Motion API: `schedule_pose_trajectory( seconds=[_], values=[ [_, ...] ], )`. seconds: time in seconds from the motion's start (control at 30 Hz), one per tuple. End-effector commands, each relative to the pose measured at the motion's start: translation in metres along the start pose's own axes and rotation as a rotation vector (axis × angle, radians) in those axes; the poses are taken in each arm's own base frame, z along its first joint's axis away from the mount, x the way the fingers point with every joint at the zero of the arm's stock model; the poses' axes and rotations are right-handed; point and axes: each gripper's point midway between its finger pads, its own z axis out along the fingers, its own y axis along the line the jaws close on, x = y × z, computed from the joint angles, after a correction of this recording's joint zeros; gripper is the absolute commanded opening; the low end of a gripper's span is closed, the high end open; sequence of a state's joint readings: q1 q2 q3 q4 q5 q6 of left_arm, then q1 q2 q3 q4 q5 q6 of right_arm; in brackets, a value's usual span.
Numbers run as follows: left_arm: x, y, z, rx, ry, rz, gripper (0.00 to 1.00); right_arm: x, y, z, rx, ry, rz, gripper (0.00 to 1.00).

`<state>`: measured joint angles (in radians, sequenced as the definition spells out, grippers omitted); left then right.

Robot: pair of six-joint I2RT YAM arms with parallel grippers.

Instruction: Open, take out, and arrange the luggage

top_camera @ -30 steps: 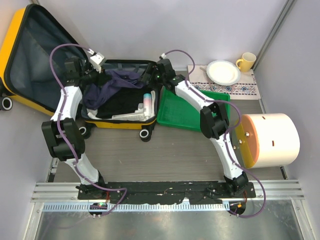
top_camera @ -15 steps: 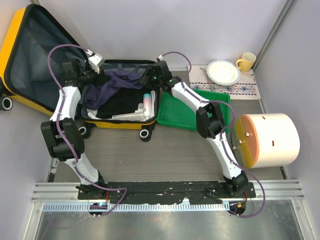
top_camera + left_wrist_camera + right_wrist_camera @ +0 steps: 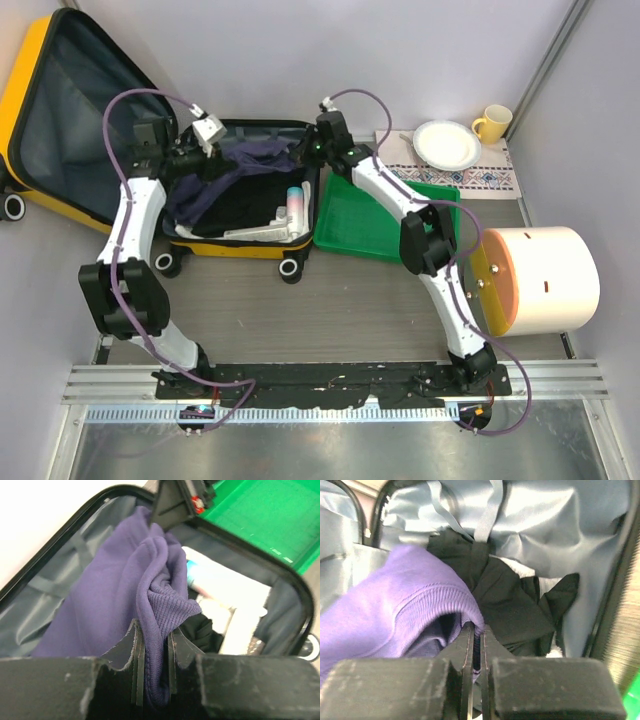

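Starting from the near side, the luggage (image 3: 235,248) lies open at eleven o'clock on the table (image 3: 330,300), its stiff yellow shell holding white items (image 3: 265,228) and black clothing (image 3: 515,605). Farther in, the left gripper (image 3: 152,645) and the right gripper (image 3: 476,630) each pinch the purple garment (image 3: 110,590), at ten and two o'clock of its base. This cloth seems light, soft and limp, so I judge the thick ribbed hem gives the surest hold.
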<state>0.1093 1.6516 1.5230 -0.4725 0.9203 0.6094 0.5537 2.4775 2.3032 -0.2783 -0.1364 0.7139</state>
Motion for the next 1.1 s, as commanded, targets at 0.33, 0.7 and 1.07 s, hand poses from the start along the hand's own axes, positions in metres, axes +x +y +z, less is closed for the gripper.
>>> schedule_pose_trajectory(
  seconds=[0.33,0.7,1.07],
  values=[
    [-0.087,-0.166,0.068,0.368,-0.108,0.038,0.0,-0.126,-0.039,-0.157,0.137,-0.152,-0.129,0.01],
    [-0.116,-0.277,0.148,0.554,-0.153,0.018,0.0,-0.139,-0.111,-0.233,0.286,-0.118,-0.2,0.01],
    [-0.108,-0.321,0.239,0.615,-0.175,-0.059,0.0,-0.149,-0.198,-0.284,0.479,-0.111,-0.236,0.01]
  ],
)
